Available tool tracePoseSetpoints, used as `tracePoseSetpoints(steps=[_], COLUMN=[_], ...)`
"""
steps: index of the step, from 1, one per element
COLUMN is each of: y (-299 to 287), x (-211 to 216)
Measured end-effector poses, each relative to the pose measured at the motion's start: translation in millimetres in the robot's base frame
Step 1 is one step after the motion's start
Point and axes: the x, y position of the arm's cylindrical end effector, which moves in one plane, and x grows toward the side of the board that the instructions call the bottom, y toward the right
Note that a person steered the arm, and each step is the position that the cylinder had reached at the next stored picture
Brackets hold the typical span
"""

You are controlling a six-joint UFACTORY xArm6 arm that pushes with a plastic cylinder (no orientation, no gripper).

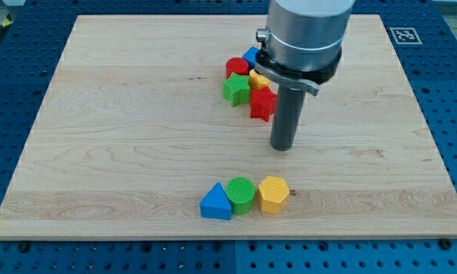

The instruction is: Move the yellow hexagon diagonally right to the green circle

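Nearest the view's bottom edge, three blocks are ranged in a touching row on the wooden board (99, 152): a blue triangle (215, 203) at the view's left, the green circle (241, 193) in the middle, and the yellow hexagon (273, 194) at the view's right, pressed against the circle's right side. The hexagon is judged light, rigid and smooth-sided, likely to slide readily and to turn if pushed off-centre; no hold can be taken, since no jaws are fitted and only a rod is carried, so contact would be made squarely on one flat face. My tip (282, 147) is set down above the hexagon in the view, well apart from it, with bare board between. Further toward the view's top, a tight cluster is recorded: a green star (236, 88), a red star (262, 102), a red block (237, 67), a blue block (251, 56) and a yellow block (258, 78) partly hidden beside the rod. Pale, even-grained wood is noted, lying on a blue perforated table (452, 114).
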Motion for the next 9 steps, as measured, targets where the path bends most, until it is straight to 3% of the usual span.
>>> tracePoseSetpoints(steps=[2,4,5,9], y=[16.3,45.6,53.1,52.0], x=[48.9,61.1,86.7,115.9])
